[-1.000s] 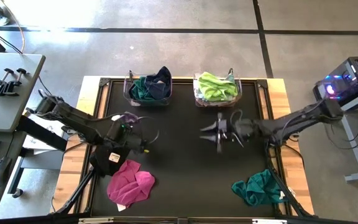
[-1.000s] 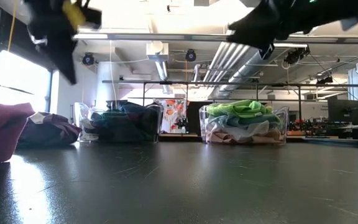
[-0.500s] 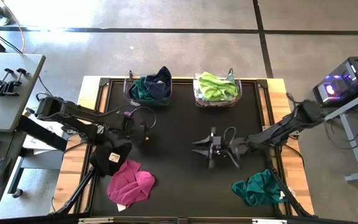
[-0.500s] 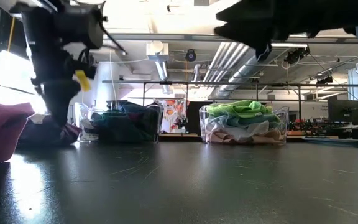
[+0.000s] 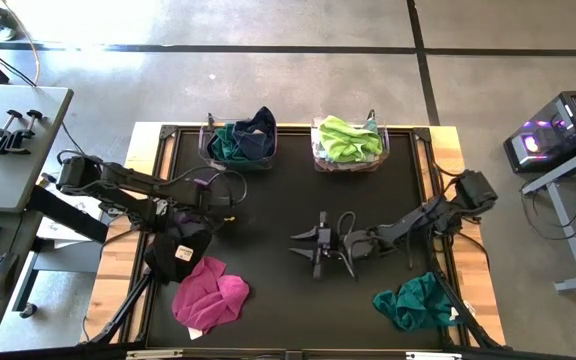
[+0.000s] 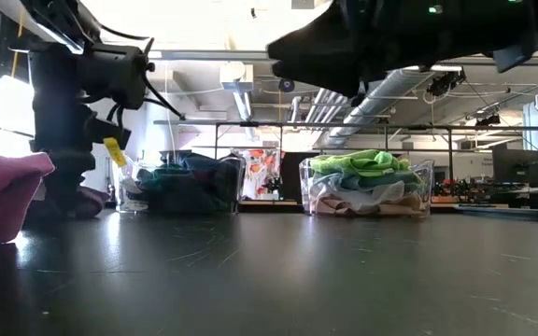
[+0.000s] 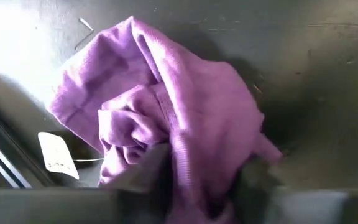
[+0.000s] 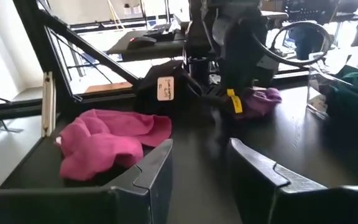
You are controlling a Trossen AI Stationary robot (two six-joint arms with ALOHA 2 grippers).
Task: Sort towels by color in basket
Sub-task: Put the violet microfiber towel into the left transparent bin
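A purple towel lies crumpled on the black table near its left side, with my left gripper down on it and still open around it. It is the small purple bit in the high view. My right gripper hangs open and holding nothing over the table's middle, its fingers level and pointing left. A magenta towel lies at the near left and a teal towel at the near right. My left gripper comes at the purple towel steeply from above. A bunched fold near the towel's middle fills the gap between the two fingers. I cannot tell how many layers are between them. The rest of the towel lies slack on the table.
Two clear baskets stand at the far edge. The left basket holds dark teal and navy towels. The right basket has a lime green towel on top of pale ones. The table's raised black frame runs close to the left gripper.
My left gripper has sunk onto the purple towel, shifting a little toward the table's far left. My right gripper has moved toward the table's left and near edges and come lower, staying open. The towels have stayed where they were.
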